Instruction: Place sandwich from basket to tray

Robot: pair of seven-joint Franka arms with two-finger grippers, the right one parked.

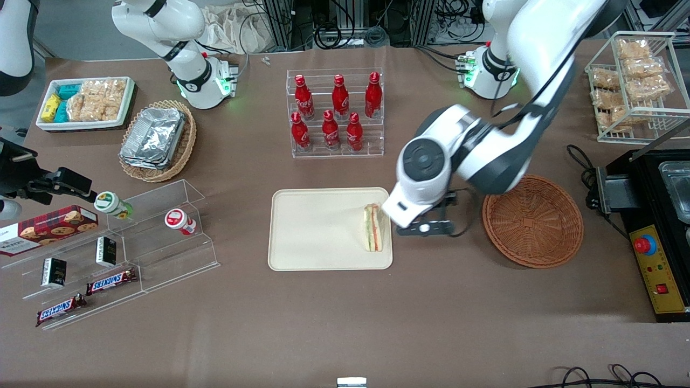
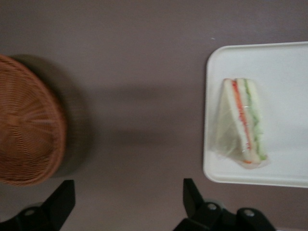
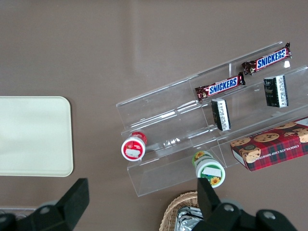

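Observation:
The clear-wrapped sandwich [image 1: 373, 227] [image 2: 243, 120] lies on the cream tray [image 1: 318, 231] [image 2: 284, 67], close to the tray's edge toward the working arm's end of the table. The round reddish-brown wicker basket [image 1: 506, 237] [image 2: 29, 134] stands on the table beside the tray and holds nothing. My gripper [image 1: 426, 226] [image 2: 127, 192] hangs over bare table between tray and basket. It is open, with nothing between its fingers [image 2: 190, 190]. In the front view the arm's wrist covers most of it.
A rack of red cola bottles [image 1: 337, 113] stands farther from the front camera than the tray. An oval basket of foil trays [image 1: 157, 140], a white snack bin [image 1: 86, 102] and an acrylic shelf [image 1: 108, 253] lie toward the parked arm's end. A black appliance [image 1: 657, 215] stands apart from the basket.

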